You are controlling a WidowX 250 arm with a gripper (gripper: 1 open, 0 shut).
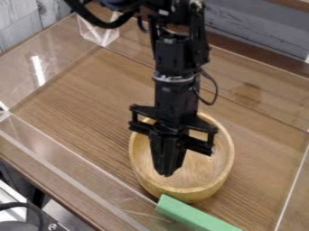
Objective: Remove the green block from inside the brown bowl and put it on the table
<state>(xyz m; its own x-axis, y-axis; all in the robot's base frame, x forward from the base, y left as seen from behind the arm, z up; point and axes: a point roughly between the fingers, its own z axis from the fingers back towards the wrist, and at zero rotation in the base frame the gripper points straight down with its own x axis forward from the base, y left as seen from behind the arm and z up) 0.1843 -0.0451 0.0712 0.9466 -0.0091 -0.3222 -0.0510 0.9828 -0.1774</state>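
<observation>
The black gripper (171, 168) is hanging with its jaws together and empty over the round tan wooden bowl (211, 183). The long flat bright-green block (193, 219) is lying outside, at the bowl's six o'clock, apparently on the brown wood-grain table (85, 99). Advisable: retract vertically, avoiding the rim.

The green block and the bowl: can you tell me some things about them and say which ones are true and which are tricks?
1. The green block is inside the brown bowl. False: it lies outside the bowl, at the picture's bottom edge.
2. The gripper points down into the bowl. True.
3. The gripper is holding the green block. False: its fingers are shut on nothing.
4. The bowl sits on the table. True.
5. The bowl is tipped over. False: it stands upright.
</observation>
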